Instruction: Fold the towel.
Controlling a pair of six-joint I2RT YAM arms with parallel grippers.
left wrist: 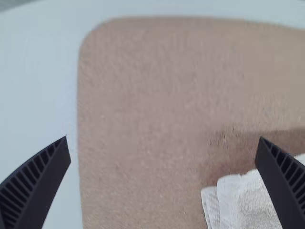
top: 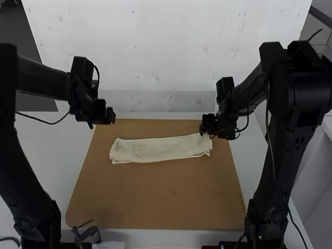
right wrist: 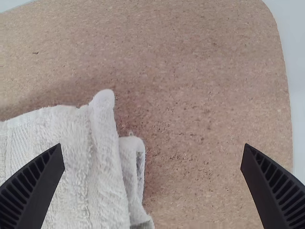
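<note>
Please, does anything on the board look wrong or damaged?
The folded towel lies slightly askew on the brown board. Its layers do not line up: lower ones stick out at both ends. No spill or damage stands out.

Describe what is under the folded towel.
The towel lies as a long strip on a brown board, which shows past both ends and along its near side. The part directly beneath is covered, so whether anything is there cannot be seen.
</note>
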